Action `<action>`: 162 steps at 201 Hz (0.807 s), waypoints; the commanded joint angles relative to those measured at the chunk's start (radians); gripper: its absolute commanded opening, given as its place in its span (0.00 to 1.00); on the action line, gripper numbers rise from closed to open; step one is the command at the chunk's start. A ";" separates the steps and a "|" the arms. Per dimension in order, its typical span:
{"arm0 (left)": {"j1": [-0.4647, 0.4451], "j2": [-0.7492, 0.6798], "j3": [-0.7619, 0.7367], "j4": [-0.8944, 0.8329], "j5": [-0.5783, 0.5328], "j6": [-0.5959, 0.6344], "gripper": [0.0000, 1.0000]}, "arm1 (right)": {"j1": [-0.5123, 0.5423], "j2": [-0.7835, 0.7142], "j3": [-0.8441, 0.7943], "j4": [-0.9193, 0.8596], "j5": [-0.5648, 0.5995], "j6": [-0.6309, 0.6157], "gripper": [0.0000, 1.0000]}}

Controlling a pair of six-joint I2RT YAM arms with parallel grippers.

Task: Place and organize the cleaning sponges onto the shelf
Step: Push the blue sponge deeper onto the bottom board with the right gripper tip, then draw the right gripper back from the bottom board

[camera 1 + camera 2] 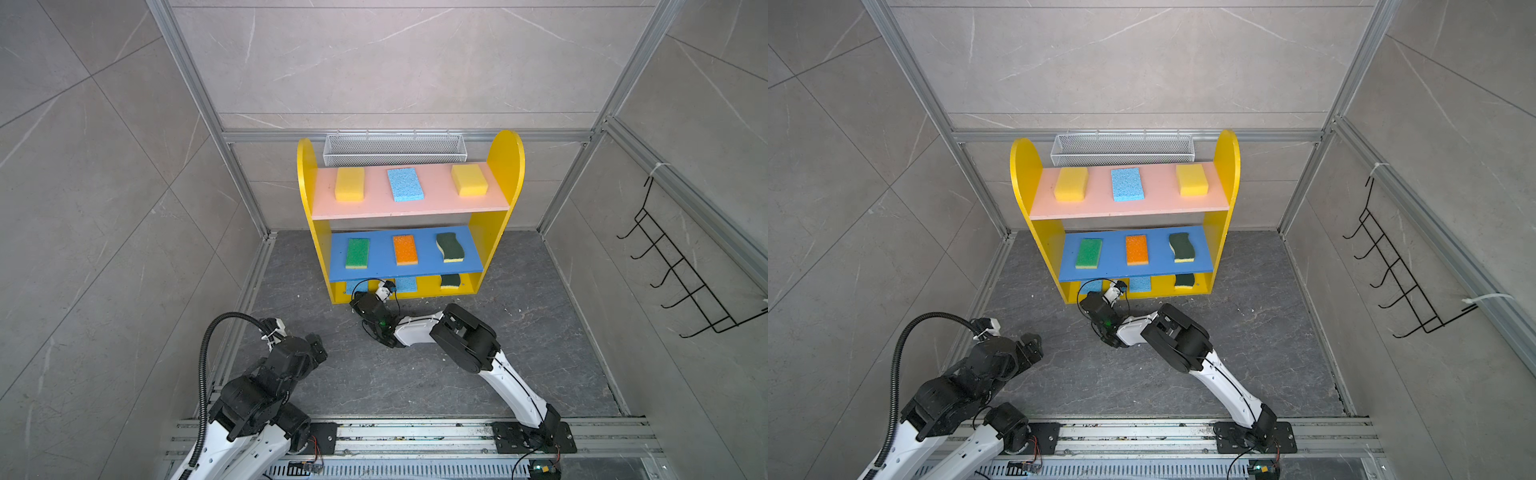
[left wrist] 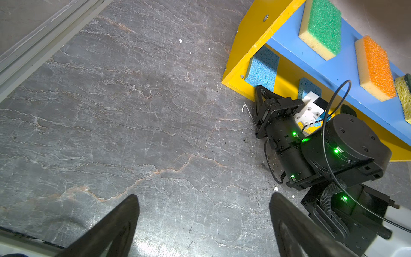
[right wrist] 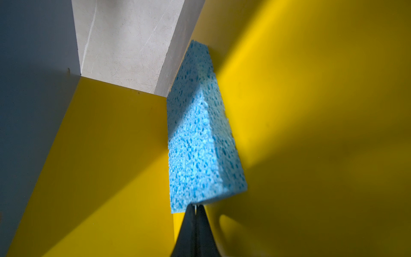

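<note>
While the left gripper was held with jaws wide apart above the floor, the right gripper was closed, empty, touching a light blue sponge on the bottom board of the shelf; other sponges were ranged on every board.

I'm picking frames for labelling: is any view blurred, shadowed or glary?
Right wrist view: light blue sponge soft at its near end, hard shadow bands across the yellow shelf. Left wrist view: left tool close and out of focus, sheen on the floor. Both top views: sharp, evenly lit.
</note>
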 commanded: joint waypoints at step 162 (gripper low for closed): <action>0.004 0.015 0.006 -0.049 -0.045 -0.004 0.93 | 0.121 -0.489 -0.395 -0.169 0.054 -0.334 0.00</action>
